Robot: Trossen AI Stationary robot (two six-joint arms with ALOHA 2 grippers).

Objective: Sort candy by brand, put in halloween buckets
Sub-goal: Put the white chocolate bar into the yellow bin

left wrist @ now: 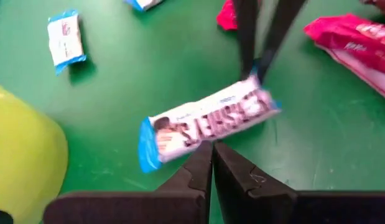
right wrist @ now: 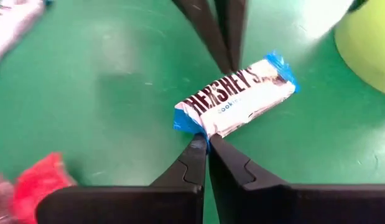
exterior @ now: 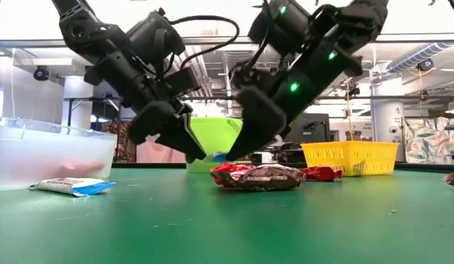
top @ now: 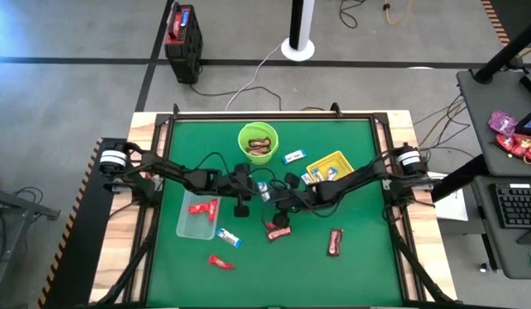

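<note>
A blue-and-white Hershey's bar point(left wrist: 204, 121) point(right wrist: 239, 96) sits between my two grippers near the table's middle point(top: 263, 190). My left gripper point(left wrist: 212, 148) is shut at the bar's long edge. My right gripper point(right wrist: 206, 142) is shut at one blue end of it. The lime-green bucket point(top: 258, 142) holds brown bars, the yellow tray point(top: 331, 167) blue-and-white ones, and the clear tub point(top: 196, 221) two red ones. Loose bars lie on the green mat: blue-and-white point(top: 228, 236) point(top: 293, 156), red point(top: 220, 262), red and brown point(top: 279, 232), maroon point(top: 335, 243). My left gripper pinches the bar's long side edge near its middle point(left wrist: 201, 138), its fingers lying across the bar. My right gripper pinches the bar's blue crimped end point(right wrist: 191, 124), its fingers lying slantwise across the bar. Whether the bar is clear of the mat, I cannot tell.
The two arms' fingers nearly meet over the bar. In the low view the red and brown bars point(exterior: 260, 176) lie just in front of the grippers. The bucket stands close behind them and the tub point(exterior: 50, 154) to the left. The mat's near strip has only scattered bars.
</note>
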